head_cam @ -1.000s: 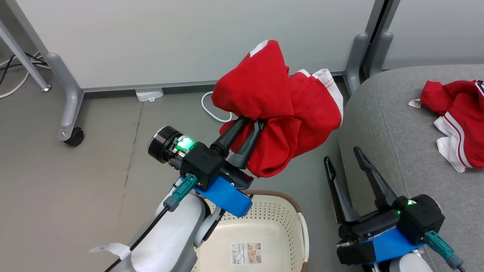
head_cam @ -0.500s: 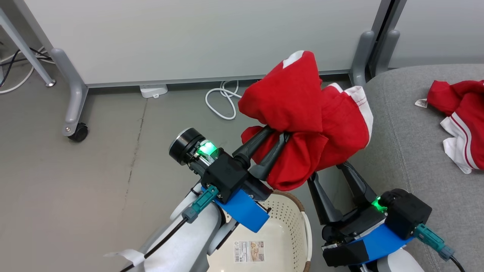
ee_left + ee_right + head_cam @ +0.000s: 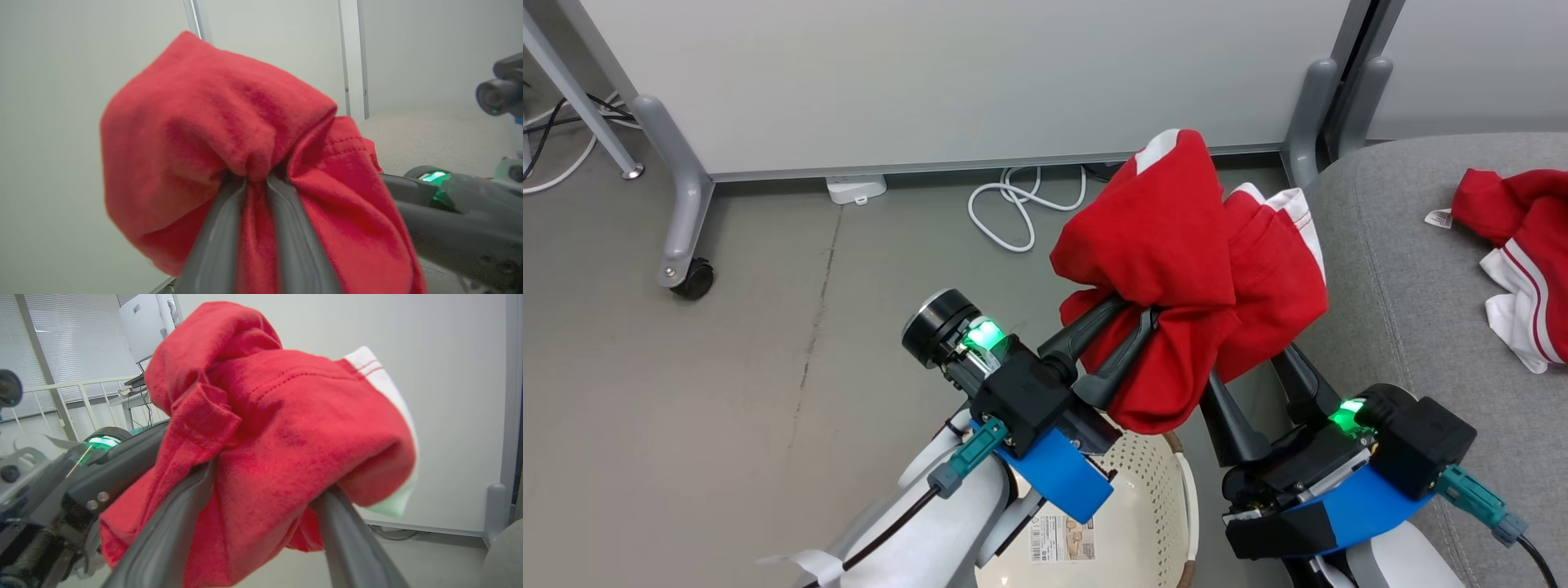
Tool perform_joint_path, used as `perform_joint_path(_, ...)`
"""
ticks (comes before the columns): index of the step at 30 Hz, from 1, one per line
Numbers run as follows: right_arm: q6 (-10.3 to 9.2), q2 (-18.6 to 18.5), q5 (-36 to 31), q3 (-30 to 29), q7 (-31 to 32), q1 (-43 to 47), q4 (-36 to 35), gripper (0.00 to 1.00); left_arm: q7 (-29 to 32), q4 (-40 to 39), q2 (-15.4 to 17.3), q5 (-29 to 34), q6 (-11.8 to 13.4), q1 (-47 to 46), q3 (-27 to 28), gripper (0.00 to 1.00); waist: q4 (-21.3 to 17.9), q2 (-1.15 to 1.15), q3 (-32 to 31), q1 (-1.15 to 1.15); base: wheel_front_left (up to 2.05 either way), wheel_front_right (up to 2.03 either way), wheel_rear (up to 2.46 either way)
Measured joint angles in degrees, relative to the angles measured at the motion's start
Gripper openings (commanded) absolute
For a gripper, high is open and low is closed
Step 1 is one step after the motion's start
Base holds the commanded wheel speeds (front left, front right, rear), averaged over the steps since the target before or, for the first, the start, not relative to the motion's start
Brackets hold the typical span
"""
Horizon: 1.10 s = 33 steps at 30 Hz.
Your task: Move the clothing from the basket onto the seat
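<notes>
Here, the left pincer [image 3: 1135, 312] is clamped on a bunched red garment [image 3: 1176, 245], held in the air clear of the basket [image 3: 1152, 523] and just beside the edge of the seat [image 3: 1405, 286]. The right pincer [image 3: 267, 486] stands with its fingers wide apart, the cloth sagging over them. A second red garment [image 3: 1515, 237] lies on the seat, well apart.
</notes>
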Motion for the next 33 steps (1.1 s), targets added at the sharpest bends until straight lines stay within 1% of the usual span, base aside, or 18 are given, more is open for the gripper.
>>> perform_joint_path(2, 0.0, 0.02, -0.01, -0.09, 0.0, -0.19, 0.35, 1.0, 0.0, -0.14, 0.02, -0.07, -0.01, 0.08, -0.68, 0.0, 0.05, 0.0, 0.13, 0.0, 0.0, 0.0, 0.0)
perform_joint_path(3, 0.0, 0.09, 0.0, -0.18, 0.0, -0.35, 0.58, 0.36, 0.0, -0.18, 0.02, -0.13, -0.01, 0.08, -0.94, 0.0, 0.08, 0.0, 0.18, 0.0, 0.0, 0.0, 0.0)
perform_joint_path(4, 0.0, 0.18, 0.02, -0.27, 0.0, -0.46, 0.88, 0.0, -0.01, -0.19, 0.04, -0.13, -0.01, 0.08, -1.07, 0.0, 0.11, 0.0, 0.22, 0.0, 0.0, 0.0, 0.0)
perform_joint_path(33, 0.0, 0.56, -0.86, -1.24, 0.0, -0.81, 1.43, 0.0, 0.0, 0.04, 0.37, -0.49, -0.03, 0.03, -1.45, 0.0, 0.17, 0.0, 0.6, 0.0, 0.0, 0.0, 0.0)
